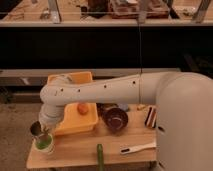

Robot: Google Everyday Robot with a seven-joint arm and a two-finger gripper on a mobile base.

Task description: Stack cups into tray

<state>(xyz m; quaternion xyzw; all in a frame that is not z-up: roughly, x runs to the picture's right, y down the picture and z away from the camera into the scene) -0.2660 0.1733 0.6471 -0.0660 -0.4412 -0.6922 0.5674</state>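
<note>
Down at the wooden table's (75, 150) seven-o'clock corner, the robot's gripper (46, 133) hangs just over a pale green plastic cup (45, 145), with a shiny grey metal cup (35, 129) in its grip. How wide the gripper stands cannot be told. The yellow-orange rectangular plastic tray (70, 78) lies at the table's eleven o'clock.

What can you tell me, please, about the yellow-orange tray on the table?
The tray is a yellow-orange rectangular bin, plastic-looking, with raised sides and a rim, flat on the wooden table. The arm crosses above it. A small orange object lies inside. The gripper hangs beside its front-left corner, holding the metal cup over the green cup.
</note>
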